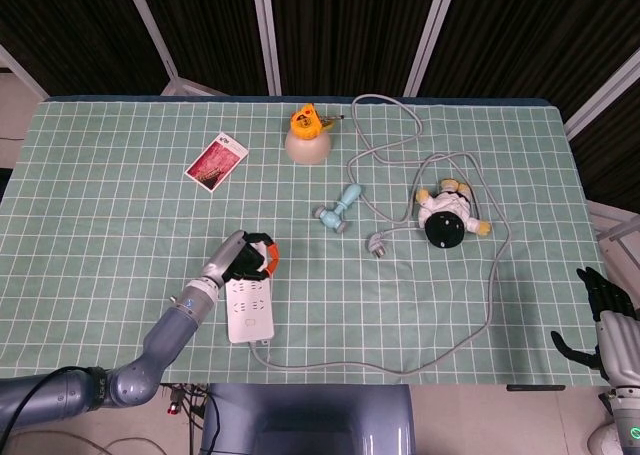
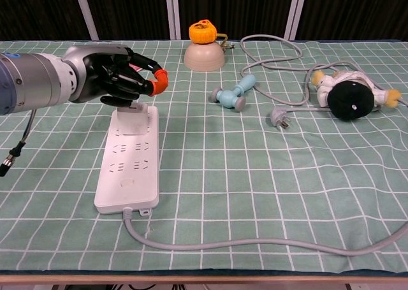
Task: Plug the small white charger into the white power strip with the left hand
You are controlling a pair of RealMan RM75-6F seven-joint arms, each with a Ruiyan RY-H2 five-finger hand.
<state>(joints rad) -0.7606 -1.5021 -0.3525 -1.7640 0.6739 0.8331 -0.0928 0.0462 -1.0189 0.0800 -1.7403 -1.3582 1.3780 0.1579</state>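
Note:
The white power strip [image 2: 127,169] lies lengthwise at the front left of the green checked cloth, also seen in the head view [image 1: 250,313]. The small white charger [image 2: 134,119] stands seated on the strip's far end. My left hand [image 2: 115,79], black with an orange fingertip [image 2: 160,83], hovers low right over the charger with its fingers curled in and nothing held; I cannot tell whether it touches the charger. From the head view the left hand [image 1: 247,258] hides the charger. My right hand [image 1: 603,313] hangs off the table's right edge, fingers spread.
A grey cable [image 2: 255,244] runs from the strip along the front edge, and a loose plug [image 2: 278,116] lies mid-table. A blue toy [image 2: 233,94], a plush toy [image 2: 349,96], a bowl with an orange toy [image 2: 204,51] and a red card [image 1: 216,162] lie farther back.

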